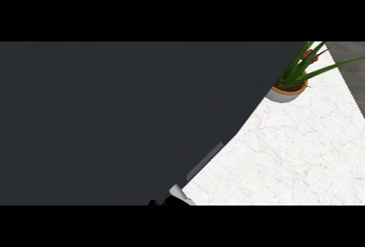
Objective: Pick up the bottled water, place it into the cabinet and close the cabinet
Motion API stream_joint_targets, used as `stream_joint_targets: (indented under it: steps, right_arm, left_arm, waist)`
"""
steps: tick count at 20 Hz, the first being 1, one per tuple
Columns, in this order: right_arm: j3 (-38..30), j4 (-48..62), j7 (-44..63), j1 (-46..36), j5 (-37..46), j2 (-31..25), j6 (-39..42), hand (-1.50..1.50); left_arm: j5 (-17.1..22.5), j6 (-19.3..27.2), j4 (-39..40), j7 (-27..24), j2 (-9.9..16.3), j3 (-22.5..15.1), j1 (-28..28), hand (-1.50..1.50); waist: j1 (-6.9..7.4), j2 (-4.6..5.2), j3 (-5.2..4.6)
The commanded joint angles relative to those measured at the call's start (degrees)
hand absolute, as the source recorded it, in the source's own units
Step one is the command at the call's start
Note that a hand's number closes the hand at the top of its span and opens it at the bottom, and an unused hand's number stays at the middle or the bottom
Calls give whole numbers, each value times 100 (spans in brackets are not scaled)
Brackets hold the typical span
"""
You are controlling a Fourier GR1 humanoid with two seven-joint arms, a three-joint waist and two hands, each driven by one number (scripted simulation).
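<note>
Bottled water: nowhere on show in the head view, so most likely hidden behind the panel or inside the cabinet; could not be confirmed either way.

Head view: filled mostly by a broad, flat, dark grey cabinet panel (107,120), slanting from upper right down to lower centre. Carried a slim grey strip along its lower right edge. Judged to be the cabinet door seen close up and at an angle, partway through its swing and not yet flush. Showed a white marbled desk (299,159) to the right of the panel, with a green leafy plant in a small round white-and-tan pot (287,91) at the far right corner, touching nothing else.

Progress, as a judgement: picking and placing probably done, since no bottle stood on the bare desk; closing of the door left to finish.

Pose: only a black scrap of a hand (157,202) caught at the lower edge, just beside the panel's lower corner, with a pale wrist piece (179,194) next to it. Could not be told which hand, nor whether the fingers were spread, pressed together or pinching anything.
</note>
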Motion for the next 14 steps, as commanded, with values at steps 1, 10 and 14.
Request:
stream_joint_targets:
  steps: [1, 10, 14]
  right_arm:
    - [366, 870, 19, -1117, 21, 300, -1207, 150]
    - [-512, 2618, -1040, -2709, -2253, 314, -1620, 150]
    - [-929, 2896, -765, -2720, -2776, 315, 53, 150]
  left_arm:
    - [201, -197, -217, 58, 197, 251, 244, -150]
    - [564, -180, -313, 667, 263, 561, -60, -150]
    - [326, -269, -704, 389, 246, 742, 486, -150]
  waist:
    - [117, 30, 2]
    - [35, 118, 19]
    - [53, 117, 25]
